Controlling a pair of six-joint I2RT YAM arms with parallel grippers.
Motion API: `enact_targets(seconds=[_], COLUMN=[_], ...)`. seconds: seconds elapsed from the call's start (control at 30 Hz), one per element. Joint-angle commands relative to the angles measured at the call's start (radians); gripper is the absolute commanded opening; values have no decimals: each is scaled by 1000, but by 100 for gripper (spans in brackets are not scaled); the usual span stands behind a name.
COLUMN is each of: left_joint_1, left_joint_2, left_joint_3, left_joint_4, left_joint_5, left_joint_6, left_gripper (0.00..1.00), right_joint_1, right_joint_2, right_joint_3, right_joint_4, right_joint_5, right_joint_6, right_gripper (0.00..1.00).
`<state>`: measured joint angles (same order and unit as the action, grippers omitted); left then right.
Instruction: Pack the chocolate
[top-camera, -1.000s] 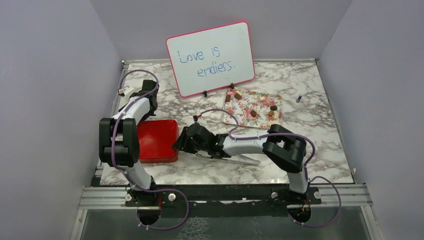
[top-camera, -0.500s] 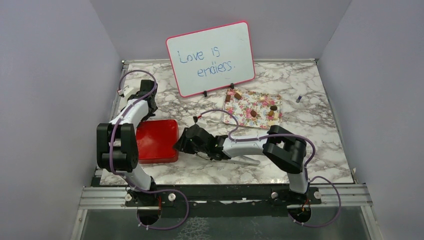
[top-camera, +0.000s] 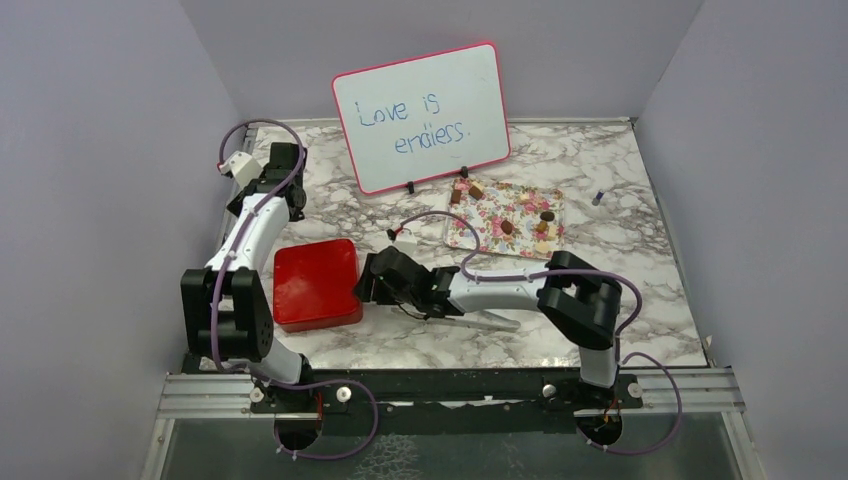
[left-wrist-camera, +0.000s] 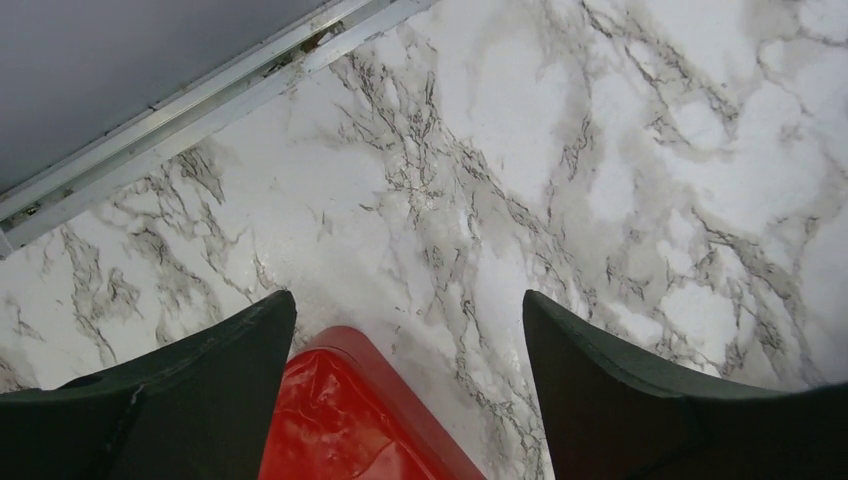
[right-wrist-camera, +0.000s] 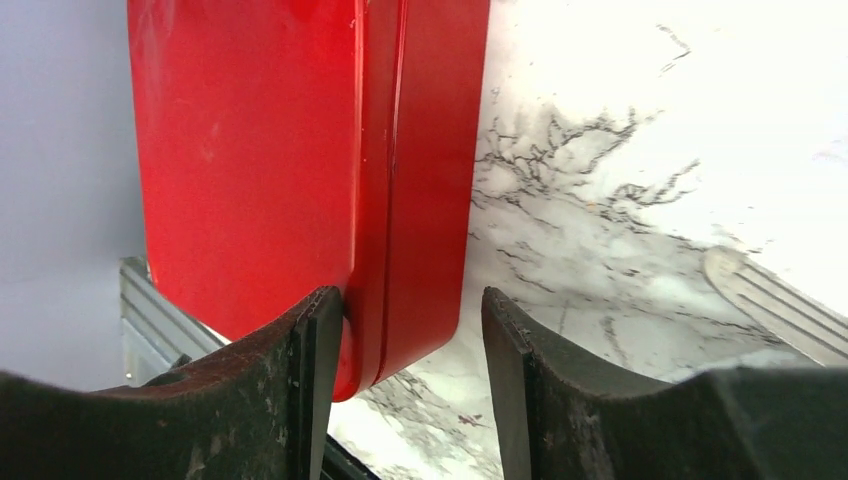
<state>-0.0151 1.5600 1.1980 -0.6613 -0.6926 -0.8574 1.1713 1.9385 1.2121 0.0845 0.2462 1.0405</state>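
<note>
Item: chocolate (top-camera: 507, 227), several small brown pieces, some pale-topped, scattered loose on a flowered tray (top-camera: 490, 240) at the far right-centre of the marble table (top-camera: 620, 300), just in front of the whiteboard (top-camera: 420, 115). Right gripper (right-wrist-camera: 408, 295): low at the red box (top-camera: 315, 283), its 2 fingers apart and straddling the box's right edge. 1 finger (right-wrist-camera: 300, 380) is against the lid, and the other stands off the side wall with a gap showing. The chocolate lies well apart from it, beyond and to its right. Left gripper (left-wrist-camera: 405, 300): jaws wide apart, holding nothing, above bare marble at the box's far corner, about half the table-width from the chocolate.
</note>
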Motion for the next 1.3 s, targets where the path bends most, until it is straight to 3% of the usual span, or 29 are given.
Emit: enact_targets(seconds=[0.0, 0.17, 0.37, 0.6, 0.97, 1.27], left_joint_1=[4, 6, 6, 6, 6, 6], left_joint_2=[-82, -110, -87, 3, 5, -3], left_joint_3=[-36, -101, -158, -167, -229, -151], left_joint_4=[-28, -27, -8, 45, 119, 110], left_joint_5=[-37, 1, 12, 152, 221, 225], left_joint_6=[-51, -98, -151, -160, -158, -136], left_gripper=[81, 59, 28, 7, 6, 9], right_joint_1=[-4, -8, -10, -11, -44, -44], right_joint_2=[-82, -96, -29, 130, 383, 222], right_joint_3=[49, 110, 250, 429, 552, 506], right_joint_4=[-119, -94, -42, -61, -225, -148], right_joint_5=[131, 173, 127, 152, 303, 209], right_joint_6=[-117, -259, -495, -669, -674, -712], right_gripper=[56, 42, 1, 1, 1, 1])
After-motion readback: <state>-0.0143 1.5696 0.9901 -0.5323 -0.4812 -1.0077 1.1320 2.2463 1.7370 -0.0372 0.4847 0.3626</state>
